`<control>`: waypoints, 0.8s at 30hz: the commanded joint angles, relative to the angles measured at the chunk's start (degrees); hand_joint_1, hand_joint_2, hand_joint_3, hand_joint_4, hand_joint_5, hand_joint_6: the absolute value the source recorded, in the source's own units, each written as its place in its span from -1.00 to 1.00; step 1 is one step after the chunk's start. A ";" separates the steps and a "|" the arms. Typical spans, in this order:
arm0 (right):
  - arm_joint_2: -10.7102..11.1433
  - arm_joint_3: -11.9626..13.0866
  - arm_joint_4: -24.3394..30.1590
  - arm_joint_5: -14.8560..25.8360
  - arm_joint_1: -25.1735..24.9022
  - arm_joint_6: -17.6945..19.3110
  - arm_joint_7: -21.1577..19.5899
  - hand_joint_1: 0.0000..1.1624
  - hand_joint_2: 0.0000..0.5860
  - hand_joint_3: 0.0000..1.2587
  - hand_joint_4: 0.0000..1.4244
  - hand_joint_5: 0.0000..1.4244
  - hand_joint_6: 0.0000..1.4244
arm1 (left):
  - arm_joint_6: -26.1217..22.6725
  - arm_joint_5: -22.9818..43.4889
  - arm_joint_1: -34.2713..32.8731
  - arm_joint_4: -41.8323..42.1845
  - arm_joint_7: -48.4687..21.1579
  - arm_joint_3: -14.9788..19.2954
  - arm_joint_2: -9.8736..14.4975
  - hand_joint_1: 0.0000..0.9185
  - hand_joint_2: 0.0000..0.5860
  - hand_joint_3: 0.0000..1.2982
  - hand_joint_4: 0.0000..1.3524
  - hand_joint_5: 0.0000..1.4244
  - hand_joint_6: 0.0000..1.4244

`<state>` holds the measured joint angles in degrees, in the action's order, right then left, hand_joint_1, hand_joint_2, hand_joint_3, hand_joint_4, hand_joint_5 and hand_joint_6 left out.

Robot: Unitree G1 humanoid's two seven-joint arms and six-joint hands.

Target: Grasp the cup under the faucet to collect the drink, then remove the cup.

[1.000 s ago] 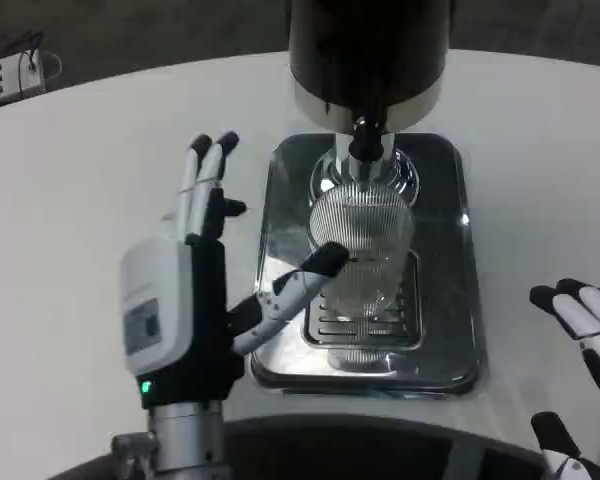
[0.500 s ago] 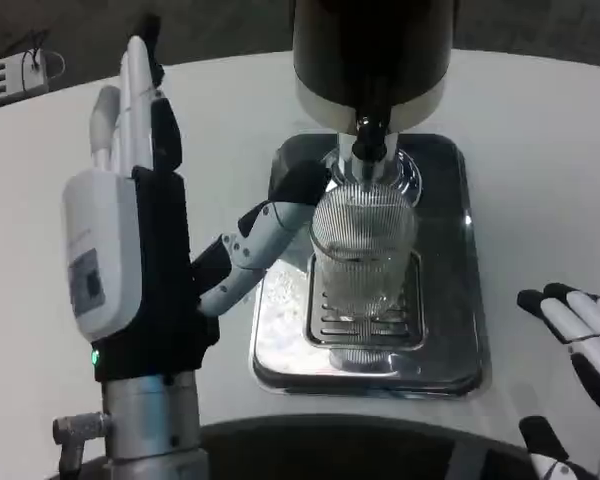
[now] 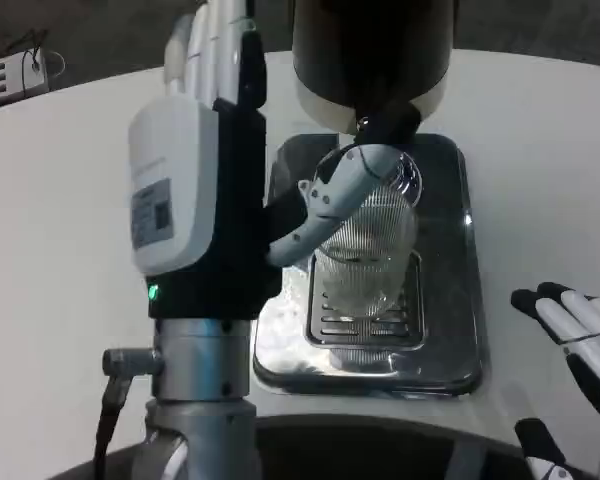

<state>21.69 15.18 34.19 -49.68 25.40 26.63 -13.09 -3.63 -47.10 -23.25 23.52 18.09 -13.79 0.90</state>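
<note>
A: Reading anything on the left hand [image 3: 205,190]?

B: A grey label sits on its white back, but the print is too small to read; a green light glows beneath it.

A: And the cup [image 3: 365,255]?

B: Clear ribbed glass, upright on the drip tray [image 3: 440,340] grate beneath the faucet [image 3: 365,135]. The left hand is raised beside it, fingers spread, thumb at the faucet, holding nothing.

A: Right hand [image 3: 580,345]?

B: Fingers apart over the table [image 3: 60,200], released.
</note>
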 commanded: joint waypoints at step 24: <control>1.66 4.24 -2.28 4.12 0.00 1.77 -0.21 -0.72 0.69 -0.80 -0.85 -0.76 -0.65 | 4.19 -1.17 -3.03 -14.30 5.90 -7.30 -4.36 -1.00 -0.47 -1.00 -1.00 -0.96 -1.00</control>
<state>23.04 18.63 32.25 -46.69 25.15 27.70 -13.09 -0.45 -47.70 -25.54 10.34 22.68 -20.46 -2.94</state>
